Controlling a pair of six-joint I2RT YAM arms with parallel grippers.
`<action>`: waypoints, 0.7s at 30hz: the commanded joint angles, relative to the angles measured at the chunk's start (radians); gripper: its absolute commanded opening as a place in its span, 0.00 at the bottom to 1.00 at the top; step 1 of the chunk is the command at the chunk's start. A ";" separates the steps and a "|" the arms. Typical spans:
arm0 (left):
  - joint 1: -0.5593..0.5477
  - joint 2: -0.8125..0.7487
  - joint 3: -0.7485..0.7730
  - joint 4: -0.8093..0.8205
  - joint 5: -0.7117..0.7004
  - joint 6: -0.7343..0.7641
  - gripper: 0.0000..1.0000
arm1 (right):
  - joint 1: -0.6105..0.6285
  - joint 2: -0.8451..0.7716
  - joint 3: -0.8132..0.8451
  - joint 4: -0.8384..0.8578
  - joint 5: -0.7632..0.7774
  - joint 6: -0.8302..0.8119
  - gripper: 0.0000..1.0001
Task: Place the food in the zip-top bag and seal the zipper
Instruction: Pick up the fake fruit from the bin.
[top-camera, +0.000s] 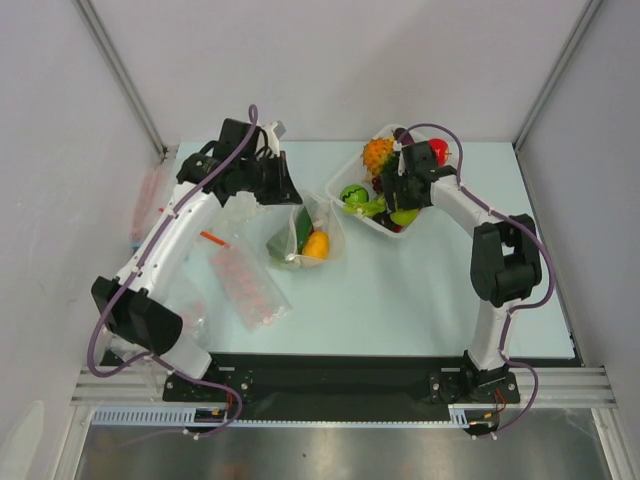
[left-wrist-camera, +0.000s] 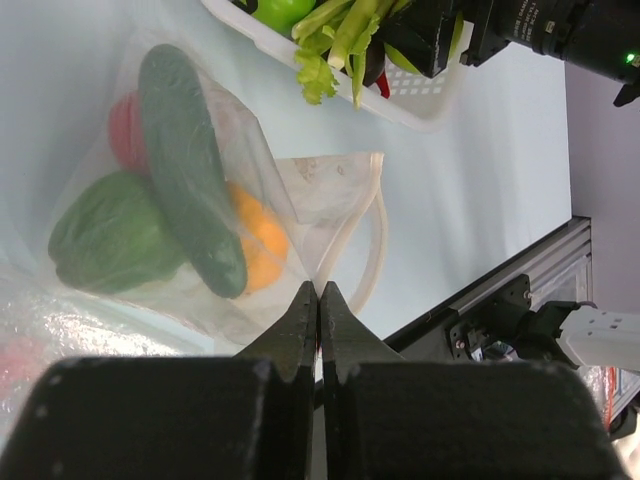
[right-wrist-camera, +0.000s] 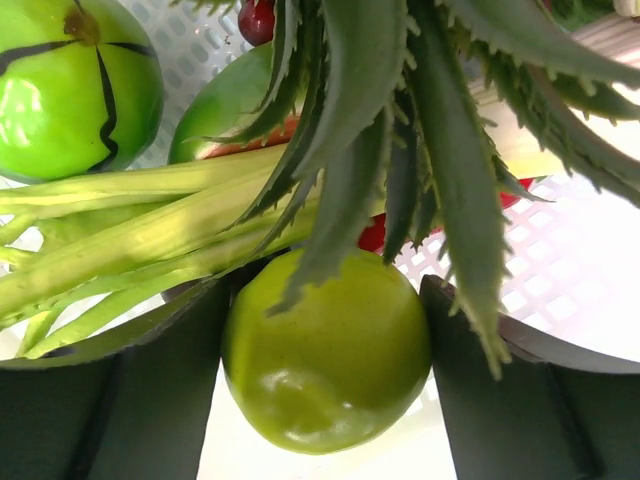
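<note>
Meanwhile, the left gripper (left-wrist-camera: 318, 300) is pinching the zip-top bag (top-camera: 305, 235) (already part-filled) to steady its mouth, while the right gripper (right-wrist-camera: 325, 350) is straddling a green lime (right-wrist-camera: 325, 350) in the tray (top-camera: 425, 215) at two o'clock, apparently for loading.

white arm links (top-camera: 170, 235), black joints, purple cables, seemingly

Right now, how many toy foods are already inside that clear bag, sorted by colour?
red piece: 1
dark green piece: 1
light green piece: 1
orange piece: 1
Total: 4 inside the zip-top bag
</note>
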 joint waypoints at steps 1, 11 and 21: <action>-0.003 0.026 0.091 -0.007 0.023 0.028 0.02 | 0.001 -0.027 -0.006 0.030 0.017 -0.010 0.76; -0.012 0.066 0.112 0.014 0.037 -0.002 0.02 | 0.001 -0.230 -0.037 0.051 -0.078 0.037 0.70; -0.061 0.075 0.098 0.062 0.049 -0.065 0.02 | 0.065 -0.409 -0.076 0.084 -0.266 0.080 0.66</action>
